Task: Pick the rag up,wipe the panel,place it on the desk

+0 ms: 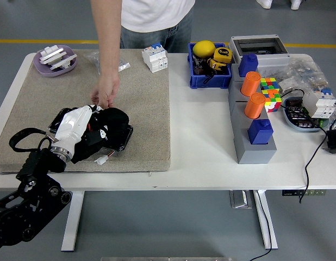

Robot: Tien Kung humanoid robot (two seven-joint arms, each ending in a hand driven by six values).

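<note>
the left hand (84, 130) is closed around the black rag (111, 124), pressing it on the dark panel (116, 140) (on the mat (141, 109), left side of the counter (200, 141)). a person's hand (105, 89) touches the rag's far edge.

A person's hand (105, 90) blocks me just beyond the rag (111, 124); the mat (146, 125) to my right lies bare, and the desk (203, 141) past it is crowded.
</note>
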